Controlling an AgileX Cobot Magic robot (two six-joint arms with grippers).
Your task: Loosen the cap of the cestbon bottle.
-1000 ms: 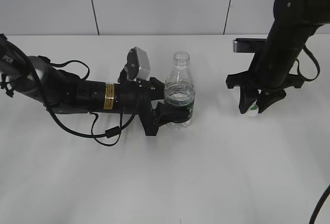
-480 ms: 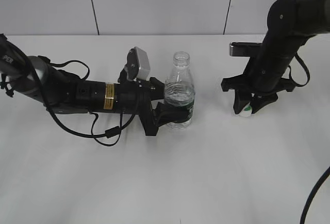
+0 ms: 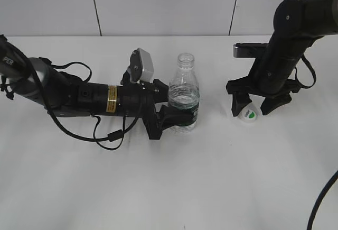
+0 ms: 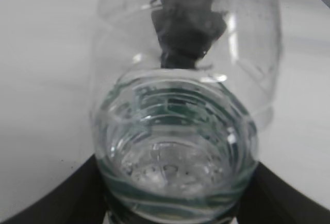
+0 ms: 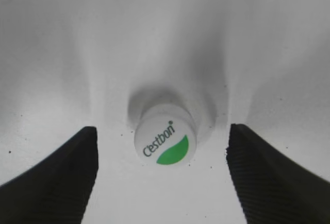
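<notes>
While left gripper (image 3: 177, 115) clamps bottle (image 3: 184, 95) sideways, right gripper (image 3: 256, 106) points down, spread wide around cap (image 3: 247, 115).

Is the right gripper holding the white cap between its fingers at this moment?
No, the right gripper is open, and the cap rests on the table untouched.

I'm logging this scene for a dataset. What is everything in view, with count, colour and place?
cestbon bottle: one, clear with dark green label, upright at table centre, neck open, held between the left fingers.
cap: one, white with green leaf mark, on the table at right, between the right fingers, untouched.
table: one, white.
wall: white panels behind.
left gripper: one, black, shut on the bottle.
right gripper: one, black, open above the cap.
</notes>
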